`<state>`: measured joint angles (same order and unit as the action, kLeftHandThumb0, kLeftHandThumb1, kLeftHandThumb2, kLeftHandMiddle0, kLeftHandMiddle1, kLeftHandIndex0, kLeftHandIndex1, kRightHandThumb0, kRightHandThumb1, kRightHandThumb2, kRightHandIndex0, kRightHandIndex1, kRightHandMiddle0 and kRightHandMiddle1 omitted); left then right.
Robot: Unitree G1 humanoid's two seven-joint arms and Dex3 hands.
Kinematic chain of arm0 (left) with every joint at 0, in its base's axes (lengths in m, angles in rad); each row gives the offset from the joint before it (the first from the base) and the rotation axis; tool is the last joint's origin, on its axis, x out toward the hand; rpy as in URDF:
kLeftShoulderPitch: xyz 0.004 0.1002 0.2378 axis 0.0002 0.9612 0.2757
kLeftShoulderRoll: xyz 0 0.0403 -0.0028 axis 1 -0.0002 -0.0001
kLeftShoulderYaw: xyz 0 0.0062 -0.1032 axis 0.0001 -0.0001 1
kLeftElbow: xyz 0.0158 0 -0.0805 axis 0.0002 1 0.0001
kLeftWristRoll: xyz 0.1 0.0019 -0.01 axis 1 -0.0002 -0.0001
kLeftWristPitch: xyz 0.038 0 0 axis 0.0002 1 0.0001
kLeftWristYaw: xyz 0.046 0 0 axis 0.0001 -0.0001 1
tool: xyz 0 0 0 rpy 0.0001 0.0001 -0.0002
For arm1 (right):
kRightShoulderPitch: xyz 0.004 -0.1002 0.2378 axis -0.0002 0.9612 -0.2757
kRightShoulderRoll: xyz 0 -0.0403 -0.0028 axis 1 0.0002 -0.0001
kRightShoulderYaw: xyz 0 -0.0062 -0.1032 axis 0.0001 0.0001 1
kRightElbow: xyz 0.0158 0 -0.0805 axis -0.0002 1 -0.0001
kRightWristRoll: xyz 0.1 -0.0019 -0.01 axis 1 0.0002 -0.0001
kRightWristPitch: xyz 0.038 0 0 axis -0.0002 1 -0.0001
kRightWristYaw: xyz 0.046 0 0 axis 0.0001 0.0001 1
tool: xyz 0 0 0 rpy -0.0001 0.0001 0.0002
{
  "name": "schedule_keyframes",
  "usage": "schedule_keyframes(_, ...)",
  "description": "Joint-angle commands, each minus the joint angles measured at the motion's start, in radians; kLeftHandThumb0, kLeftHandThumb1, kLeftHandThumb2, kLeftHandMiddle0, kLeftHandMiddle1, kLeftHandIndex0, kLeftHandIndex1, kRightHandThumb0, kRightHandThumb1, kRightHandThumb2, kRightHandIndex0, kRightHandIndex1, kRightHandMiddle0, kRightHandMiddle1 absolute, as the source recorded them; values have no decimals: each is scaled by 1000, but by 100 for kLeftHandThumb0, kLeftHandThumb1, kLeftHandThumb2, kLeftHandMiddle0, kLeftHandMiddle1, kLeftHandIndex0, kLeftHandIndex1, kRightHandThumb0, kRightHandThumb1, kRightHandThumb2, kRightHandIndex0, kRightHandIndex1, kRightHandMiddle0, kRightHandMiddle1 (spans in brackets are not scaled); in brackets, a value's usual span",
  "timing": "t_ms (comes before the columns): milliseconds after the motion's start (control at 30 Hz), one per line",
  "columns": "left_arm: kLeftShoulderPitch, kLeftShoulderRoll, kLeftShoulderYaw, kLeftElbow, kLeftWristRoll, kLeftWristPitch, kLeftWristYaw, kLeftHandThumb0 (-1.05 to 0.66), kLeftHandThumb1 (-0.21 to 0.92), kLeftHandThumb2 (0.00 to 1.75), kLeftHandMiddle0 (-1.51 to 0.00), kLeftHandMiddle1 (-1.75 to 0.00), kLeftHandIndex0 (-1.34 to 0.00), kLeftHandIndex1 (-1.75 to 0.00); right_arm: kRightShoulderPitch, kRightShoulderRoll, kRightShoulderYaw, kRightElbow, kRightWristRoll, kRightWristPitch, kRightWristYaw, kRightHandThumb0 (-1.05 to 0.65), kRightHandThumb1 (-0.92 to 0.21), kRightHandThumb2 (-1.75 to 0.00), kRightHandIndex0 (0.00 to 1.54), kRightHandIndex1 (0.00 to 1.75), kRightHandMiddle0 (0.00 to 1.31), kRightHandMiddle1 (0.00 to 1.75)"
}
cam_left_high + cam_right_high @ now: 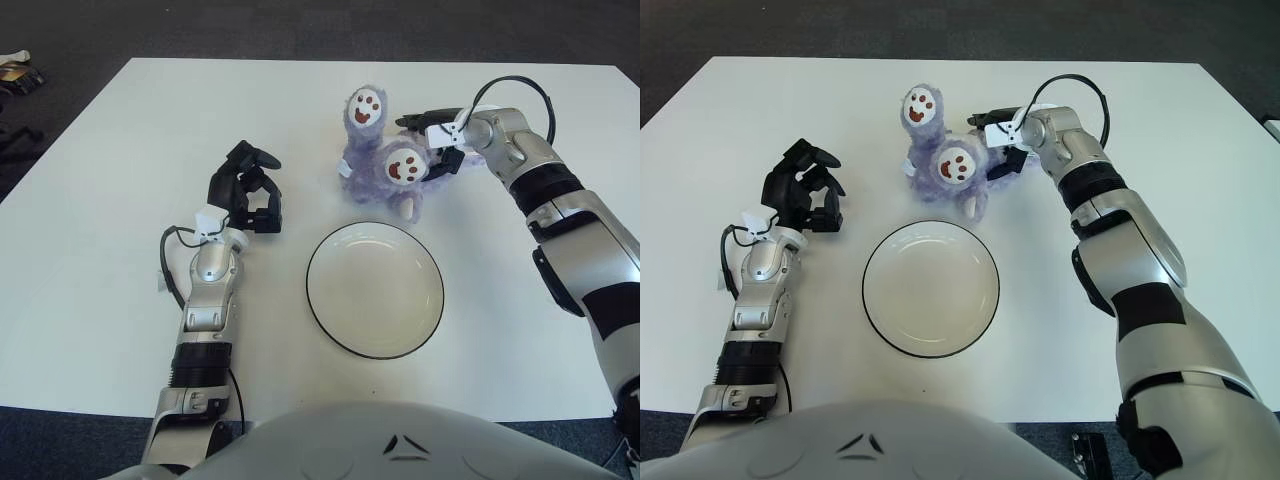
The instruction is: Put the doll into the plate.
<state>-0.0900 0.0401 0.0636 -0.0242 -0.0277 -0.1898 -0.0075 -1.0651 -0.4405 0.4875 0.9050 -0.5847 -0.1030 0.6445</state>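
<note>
A fuzzy purple doll (385, 160) with two white foot soles marked with brown paw prints sits on the white table just beyond the plate. My right hand (440, 145) is against the doll's right side, its fingers open at the purple fur. The plate (375, 289) is white with a dark rim and holds nothing; it lies in front of the doll, toward me. My left hand (246, 190) shows to the left of the plate, fingers curled, holding nothing.
The white table (120, 150) has broad bare areas to the left and right of the plate. Its edges meet dark carpet at the back and sides. Some small items (18, 70) lie on the floor at the far left.
</note>
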Motion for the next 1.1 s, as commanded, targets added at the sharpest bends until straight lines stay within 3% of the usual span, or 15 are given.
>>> schedule_keyframes(0, 27, -6, 2, -2, 3, 14, 10, -2, 13, 144, -76, -175, -70, -143, 13, 15, -18, -1, 37, 43, 68, -44, -20, -101, 10, 20, 0, 0)
schedule_keyframes(300, 32, -10, -3, -22, 23, 41, 27, -2, 13, 143, -76, -175, -69, -143, 5, 21, -51, 17, 117, 105, 234, -31, -14, -112, 8, 18, 0, 6)
schedule_keyframes(800, 38, -23, -8, -47, 34, 53, 49, -1, 9, 152, -79, -175, -66, -154, 18, -2, -5, 18, 73, 58, 227, -31, -12, -112, 10, 17, 0, 46)
schedule_keyframes(900, 40, -27, -8, -51, 35, 48, 52, -1, 7, 156, -79, -175, -63, -162, 26, -10, 12, 23, 47, 21, 171, -32, -13, -112, 12, 52, 0, 79)
schedule_keyframes(933, 41, -28, -8, -53, 35, 48, 53, -1, 7, 157, -79, -175, -63, -164, 29, -13, 16, 26, 40, 8, 153, -31, -13, -115, 15, 75, 0, 105)
schedule_keyframes(1000, 42, -30, -7, -56, 35, 48, 52, -1, 6, 158, -79, -175, -62, -166, 32, -18, 23, 26, 30, -14, 127, -29, -12, -118, 17, 104, 0, 140)
schedule_keyframes(1067, 42, -31, -7, -56, 36, 48, 52, -1, 6, 159, -79, -175, -62, -167, 34, -23, 33, 26, 15, -35, 103, -28, -11, -120, 19, 115, 0, 156)
